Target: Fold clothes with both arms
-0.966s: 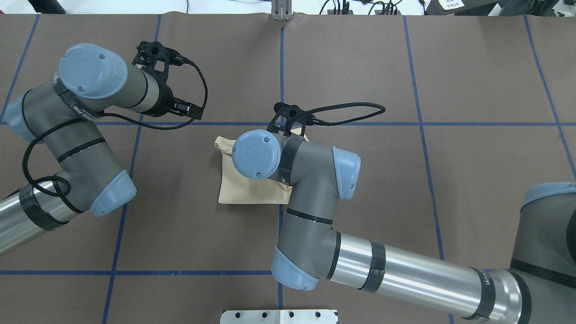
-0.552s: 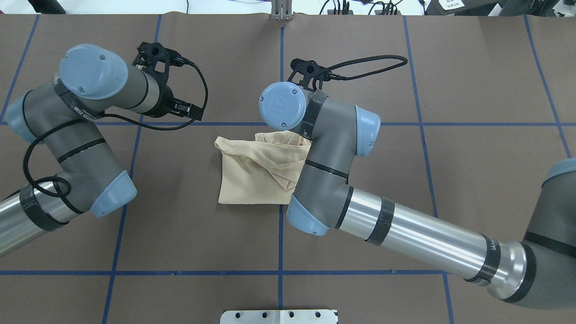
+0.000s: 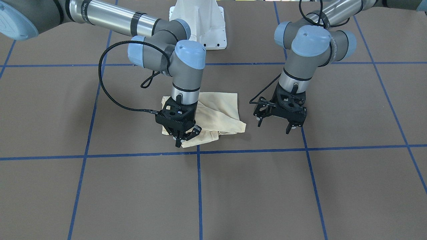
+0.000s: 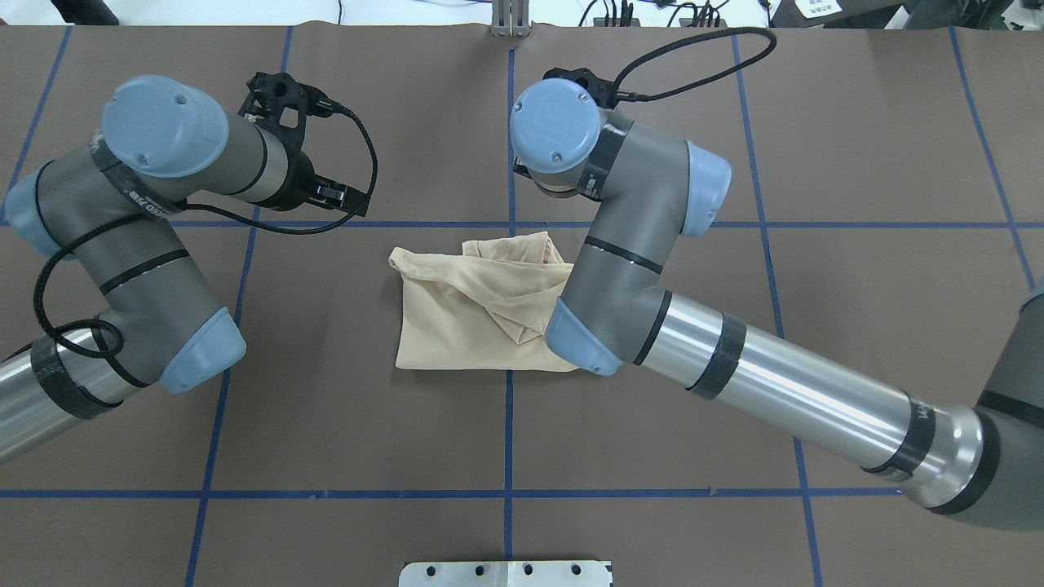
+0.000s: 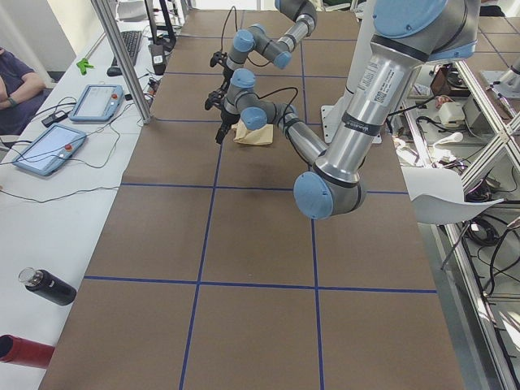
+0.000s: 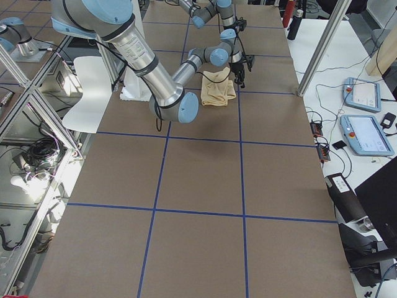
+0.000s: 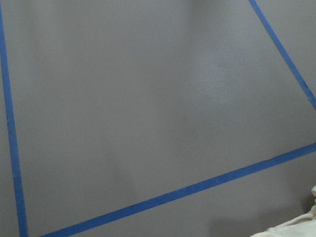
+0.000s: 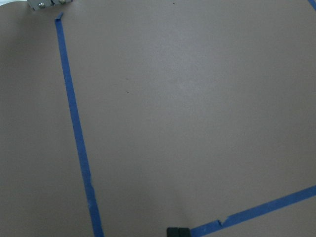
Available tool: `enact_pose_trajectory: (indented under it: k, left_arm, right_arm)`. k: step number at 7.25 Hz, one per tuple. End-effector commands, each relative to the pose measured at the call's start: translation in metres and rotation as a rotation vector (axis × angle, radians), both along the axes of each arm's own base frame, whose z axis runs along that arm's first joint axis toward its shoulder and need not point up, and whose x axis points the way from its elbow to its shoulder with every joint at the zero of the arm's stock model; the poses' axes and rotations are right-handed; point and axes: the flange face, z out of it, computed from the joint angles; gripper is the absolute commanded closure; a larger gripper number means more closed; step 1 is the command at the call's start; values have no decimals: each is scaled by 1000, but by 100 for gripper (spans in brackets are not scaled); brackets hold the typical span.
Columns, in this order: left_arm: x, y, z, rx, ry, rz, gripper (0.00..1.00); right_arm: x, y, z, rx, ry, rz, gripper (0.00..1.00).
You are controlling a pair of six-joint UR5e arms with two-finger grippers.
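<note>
Right arm has swung clear of the shirt toward the surface's far side; the left arm has stayed put.

The black two-finger right hand [image 3: 179, 144] hangs pointing down, raised just beyond the garment's far edge. Its fingers look pressed together on nothing, and its wrist view shows only bare brown surface [image 3: 133, 193]. The pale cream-yellow thin shirt [image 4: 457, 318] lies mid-surface as a rumpled, roughly square bundle with a loose roll along that far edge. It lies across the centre blue tape line [image 4: 507, 424]. The black left hand [image 3: 274, 128] hovers near the shirt's left side, fingers apart, empty. The fabric looks light and limp and likely to sag, so a pinch at each corner seems best.
</note>
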Motion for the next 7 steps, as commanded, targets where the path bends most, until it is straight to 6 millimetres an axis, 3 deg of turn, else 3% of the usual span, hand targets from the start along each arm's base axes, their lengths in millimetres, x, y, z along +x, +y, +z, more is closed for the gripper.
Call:
enact_pose_trajectory:
  k: [1,3,4,5,6,7]
  left_arm:
    - [-42,5,6,21,-14,38,0]
    - [-145,-7,33,112,-149,105,0]
    - [-206,-14,65,149,-200,142,0]
    - [-273,-22,99,195,-258,176,0]
    - [-337,-18,134,181,-295,159,0]
    - [-378,-2,167,125,-299,127,0]
  right_arm:
    - [143,-25,53,37,-36,-177,0]
    - [290,-20,152,107,6,-366,0]
    - [356,-12,211,133,34,-458,0]
    - [414,3,266,152,59,-533,0]
    - [464,21,312,158,98,-574,0]
    - [511,45,352,161,112,-603,0]
